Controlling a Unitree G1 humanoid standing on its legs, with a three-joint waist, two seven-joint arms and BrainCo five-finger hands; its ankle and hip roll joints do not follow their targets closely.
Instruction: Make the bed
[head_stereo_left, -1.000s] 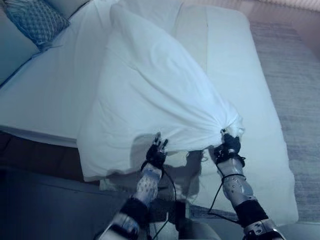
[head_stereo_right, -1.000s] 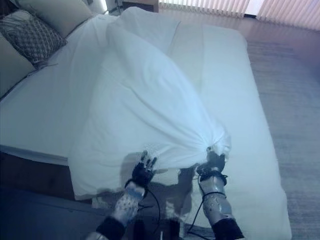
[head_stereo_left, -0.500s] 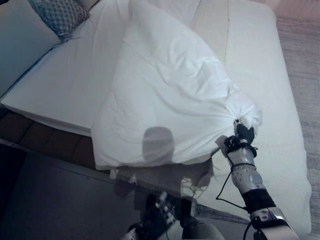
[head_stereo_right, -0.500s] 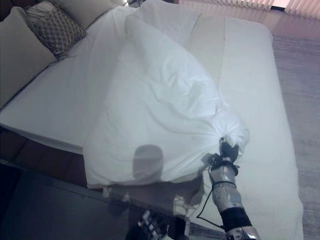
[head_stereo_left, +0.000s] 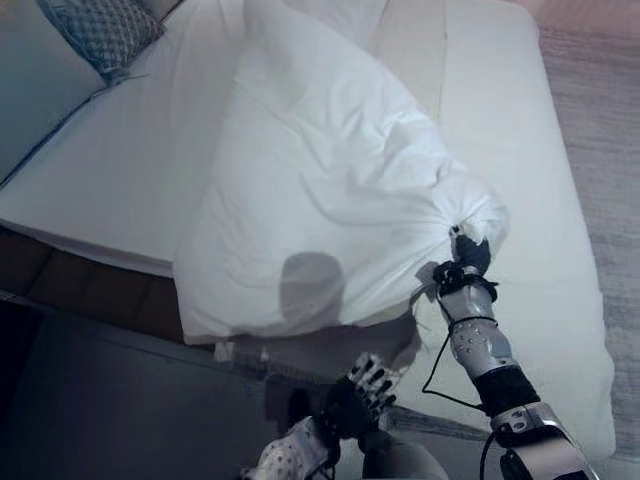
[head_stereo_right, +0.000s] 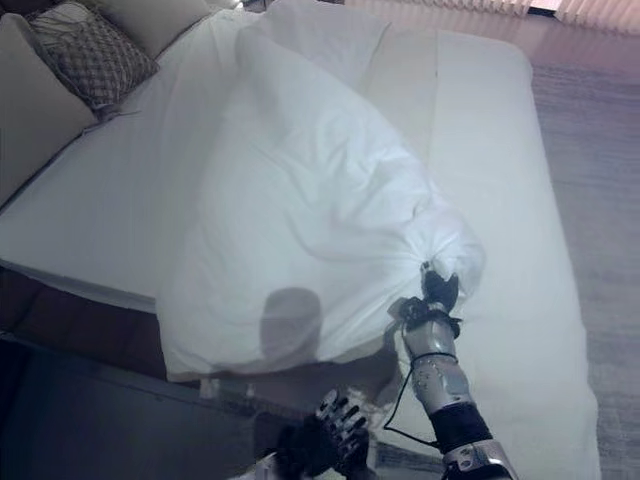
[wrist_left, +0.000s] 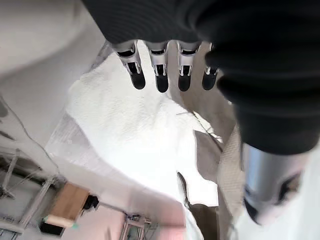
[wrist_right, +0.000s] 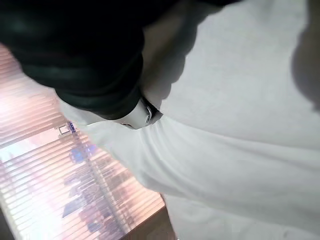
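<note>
The right robot hand (head_stereo_left: 468, 258) is raised over the near part of the bed (head_stereo_left: 540, 150), its fingers closed on a bunched corner of the white duvet (head_stereo_left: 330, 190). The cloth gathers into tight folds right at this grip and fans out from there. The left robot hand (head_stereo_left: 368, 385) hangs low, in front of the near side of the bed, with its fingers (wrist_left: 161, 75) straight and relaxed and nothing between them; in its wrist view, white cloth lies past the fingertips without touching them.

From the held corner the duvet spreads up and to the left across the mattress as a broad, puffed sheet. Its lower edge droops over the near side of the bed, and its far end reaches towards the far side of the bed. A patterned cushion (head_stereo_right: 92, 55) rests at the far left corner beside a plain pillow (head_stereo_right: 30, 110), both apart from the duvet. A grey carpet (head_stereo_left: 605, 130) lies to the right of the bed.
</note>
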